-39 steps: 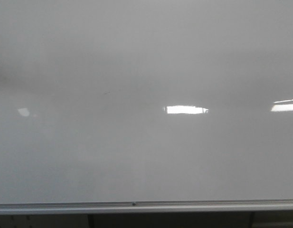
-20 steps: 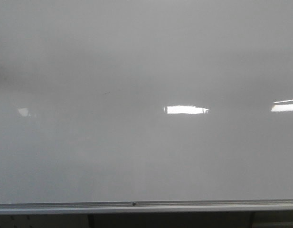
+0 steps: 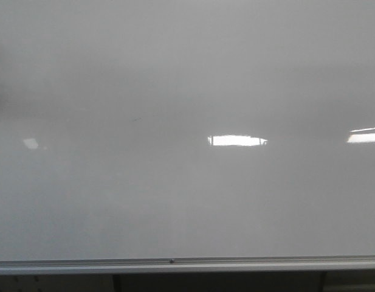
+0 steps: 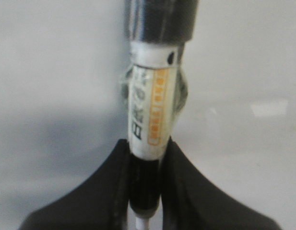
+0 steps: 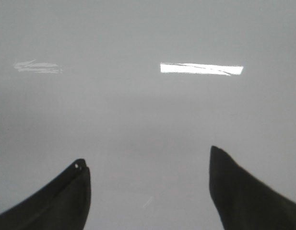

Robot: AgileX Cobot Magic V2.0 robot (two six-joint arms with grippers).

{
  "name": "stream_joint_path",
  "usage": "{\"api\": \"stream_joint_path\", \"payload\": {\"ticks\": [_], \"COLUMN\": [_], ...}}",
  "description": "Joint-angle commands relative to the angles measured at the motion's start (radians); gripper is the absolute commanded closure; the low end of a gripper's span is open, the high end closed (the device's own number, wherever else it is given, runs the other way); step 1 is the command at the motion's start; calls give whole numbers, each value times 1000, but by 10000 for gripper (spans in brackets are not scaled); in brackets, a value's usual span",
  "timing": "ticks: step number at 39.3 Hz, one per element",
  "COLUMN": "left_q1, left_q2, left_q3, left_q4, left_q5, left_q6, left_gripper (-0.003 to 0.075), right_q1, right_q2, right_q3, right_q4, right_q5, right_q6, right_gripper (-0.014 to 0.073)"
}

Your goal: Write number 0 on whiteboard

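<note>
Left claw (image 4: 145,163): two black fingers (image 4: 104,191) clenched on a marker pen (image 4: 150,115), gripped at its lower barrel. The marker pen has a white body with an orange label strip and dark printed characters, and a black section at the far end that runs out of the left wrist view; it lies along the line of the claw, pointing at the whiteboard (image 4: 52,72) behind it. Whether its tip touches the board cannot be told. Right claw (image 5: 148,191): released, its two black fingers (image 5: 56,201) set wide apart with nothing between them, bare glossy board surface showing in the gap. Whiteboard in the front view (image 3: 187,201): large, glossy, pale grey-white, filling almost the whole picture. Silver metal frame strip (image 3: 175,265) along its near lower edge, with a small dark screw at mid-length; dark supports show below the strip. Bright white rectangular light reflections (image 3: 237,140) on the board at centre-right and at the right edge, a fainter one at left. A soft dark shadow at the upper left edge. The number 0: no drawn loop can be made out on the board in any view; only a tiny faint dark speck (image 3: 136,119) left of centre.
</note>
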State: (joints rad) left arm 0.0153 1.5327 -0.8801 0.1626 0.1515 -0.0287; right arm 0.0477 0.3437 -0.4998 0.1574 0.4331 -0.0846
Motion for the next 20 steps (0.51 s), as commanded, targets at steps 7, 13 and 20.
{"api": "stream_joint_path", "payload": {"ticks": [7,13,20], "left_q1": [-234,-403,-591], "left_q2": [-119,-142,-143], "left_q3": [-32,-32,-32], "left_q4": [-103,-270,-702], "left_q5": [224,360,560], "left_q6": [8,157,511], "left_gripper": [738,738,738], "right_q1": [-8,-8,-6], "right_q2": [36,70,139], "right_q3": [-39,-56,-101], "right_q4": [6,7,30], "right_q5": [-58,8,142], "right_q6": [-1,-1,-1], "right_gripper": [53,53,52]}}
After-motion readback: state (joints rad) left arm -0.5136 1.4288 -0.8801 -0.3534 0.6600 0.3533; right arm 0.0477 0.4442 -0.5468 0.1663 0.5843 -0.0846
